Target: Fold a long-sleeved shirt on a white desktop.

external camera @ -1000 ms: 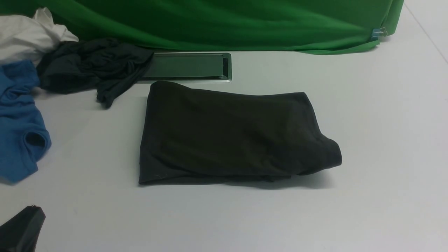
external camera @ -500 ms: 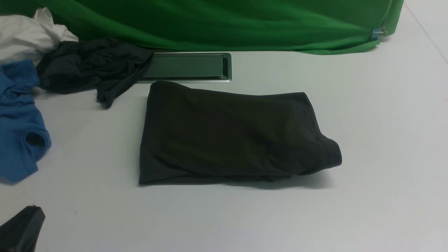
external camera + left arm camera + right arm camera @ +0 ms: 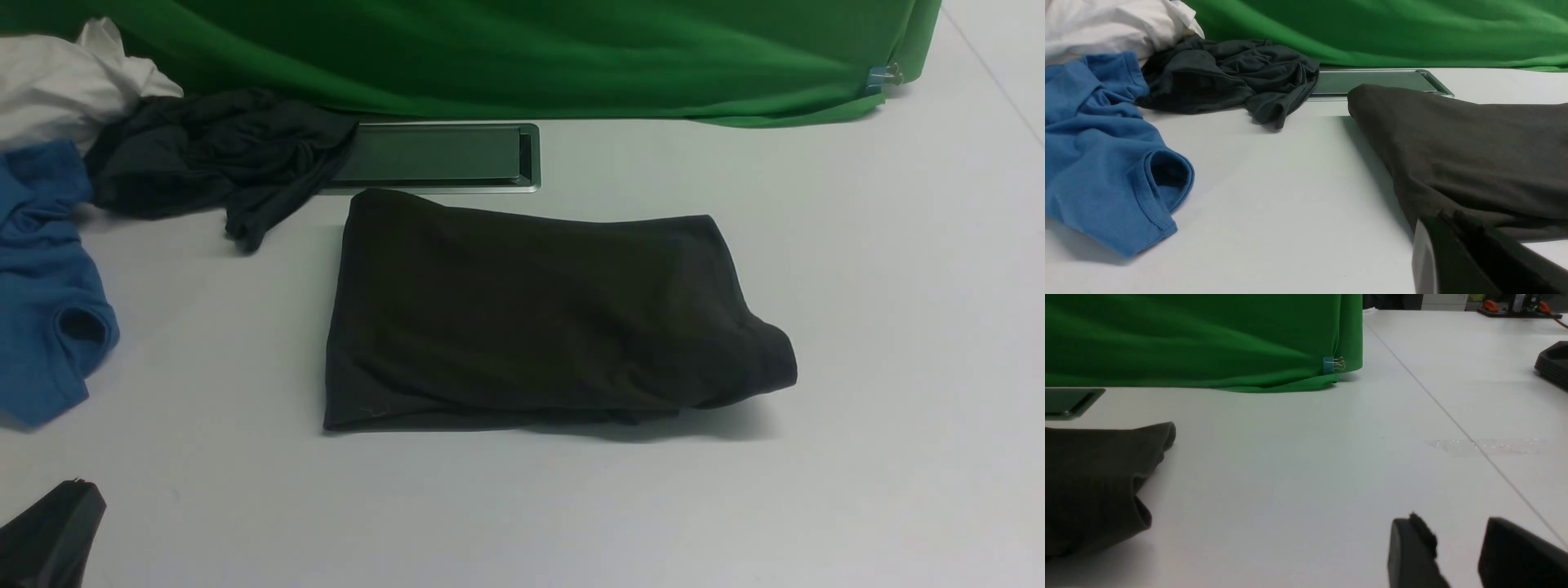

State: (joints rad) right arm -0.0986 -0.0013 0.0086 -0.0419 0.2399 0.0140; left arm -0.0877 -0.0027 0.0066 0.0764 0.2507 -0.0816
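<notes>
The long-sleeved shirt [image 3: 531,318] lies folded into a dark rectangular bundle in the middle of the white desktop [image 3: 857,286], just in front of the grey hatch [image 3: 441,155]. Its right end bulges into a rounded fold. My left gripper [image 3: 77,490] hovers above the table at the near left corner, well apart from the shirt, shut and empty. In the left wrist view the shirt [image 3: 1474,151] fills the space behind the shut left gripper [image 3: 1449,218]. My right gripper [image 3: 1453,520] is outside the front view. It hovers open over bare desktop, with the shirt [image 3: 1094,477] off to one side.
A blue shirt [image 3: 41,302], a crumpled dark teal-grey garment [image 3: 204,151] and a white cloth [image 3: 57,82] are piled at the far left. The green backdrop [image 3: 531,49] closes off the back, held by a blue clip [image 3: 882,77]. A black tray [image 3: 1553,363] sits beyond the table seam.
</notes>
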